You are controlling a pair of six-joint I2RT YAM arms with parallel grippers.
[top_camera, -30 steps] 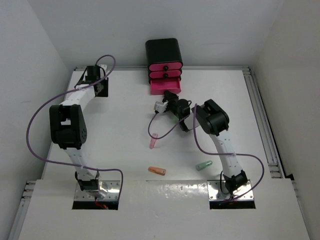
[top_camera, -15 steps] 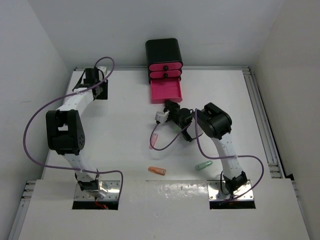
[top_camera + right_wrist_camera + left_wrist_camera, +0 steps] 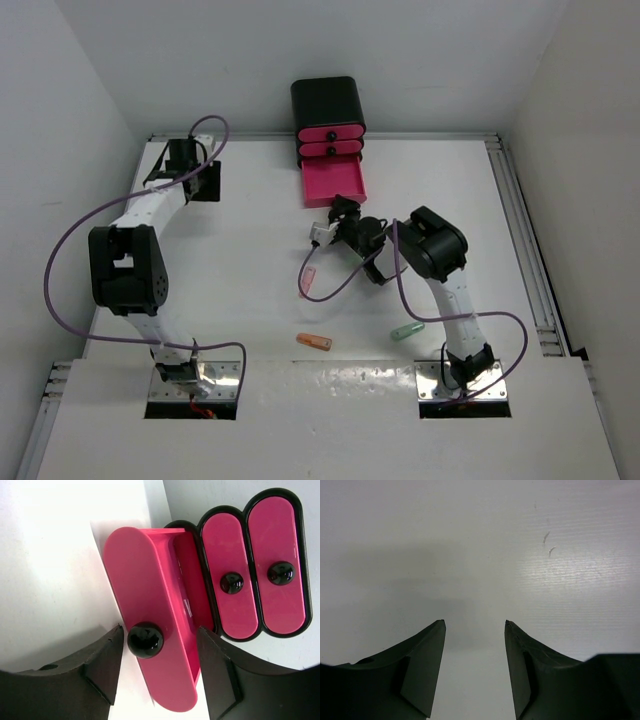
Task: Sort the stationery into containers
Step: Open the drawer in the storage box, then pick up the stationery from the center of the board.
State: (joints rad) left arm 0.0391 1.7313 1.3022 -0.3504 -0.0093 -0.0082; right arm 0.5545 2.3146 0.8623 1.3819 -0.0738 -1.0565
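Right gripper (image 3: 160,628): my jaws are spread, wider than a second ago; the knob (image 3: 145,640) sits loose between them (nearer my left finger).
Bottom drawer (image 3: 333,184): pulled out of the black box (image 3: 327,98) toward me, farther than before; upper drawers (image 3: 225,545) are shut.
Meaning: one container is open and ready for loading, I judge.
Stationery: pink stick (image 3: 308,281), orange stick (image 3: 314,341) and green stick (image 3: 407,330) lie nearer on the table (image 3: 250,230), apart from the drawer.
Right arm: elbow bent, wrist reaching far-left.
Left gripper (image 3: 475,622): spread, empty, far left.
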